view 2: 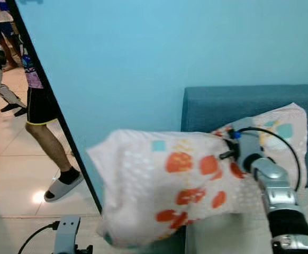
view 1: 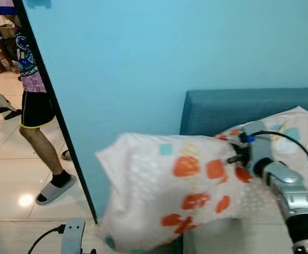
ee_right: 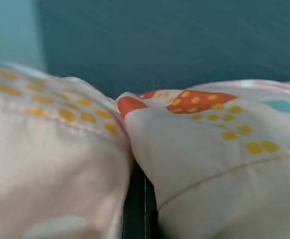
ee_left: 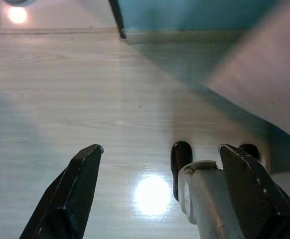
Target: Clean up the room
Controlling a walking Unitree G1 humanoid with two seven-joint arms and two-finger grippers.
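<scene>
pillow (view 1: 170, 190) | soft, puffy, orange-patterned | right gripper (view 1: 237, 153) pinching it | left gripper (ee_left: 160, 194) spread

I am in a home: a bed with a soft blue headboard (view 1: 238, 108), a light blue wall (view 1: 170, 53) and a shiny pale tile floor (view 1: 6, 174).

We see a light blue wall (view 1: 159, 58) ending at a dark edge (view 1: 59, 116), with a person (view 1: 35, 95) in black shorts and grey slippers standing beyond it on a glossy tiled floor (view 1: 6, 180). Nearer us lies pale wood flooring (ee_left: 85, 99).
</scene>
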